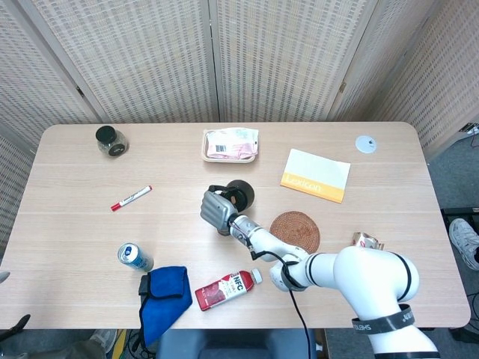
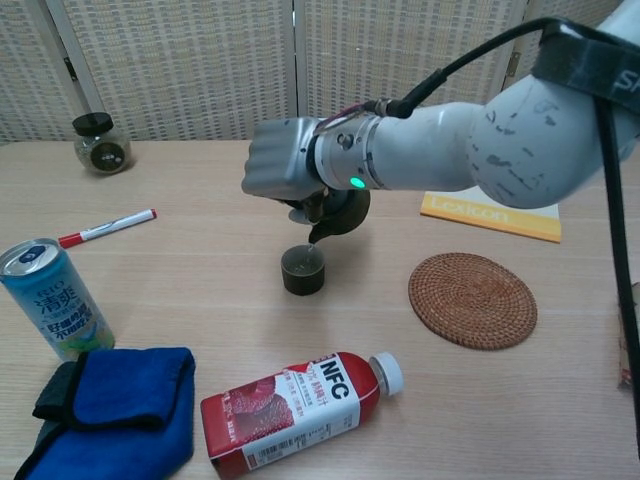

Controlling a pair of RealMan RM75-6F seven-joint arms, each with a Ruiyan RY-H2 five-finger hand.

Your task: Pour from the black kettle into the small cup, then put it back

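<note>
Right now mid-pour: right hand [image 2: 283,160] fisted around the small black kettle [image 2: 340,213], tilted spout-down directly over the small dark cup [image 2: 303,271] to land the stream inside, round woven rattan coaster [image 2: 472,299] at cup's 3 o'clock presumably the return spot; left hand's fingertips just in sight at the head view's left edge.

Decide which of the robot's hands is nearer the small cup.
Right. The right hand grips the kettle just above the cup, spout over its rim. The left hand only shows its fingertips at the head view's left edge.
</note>
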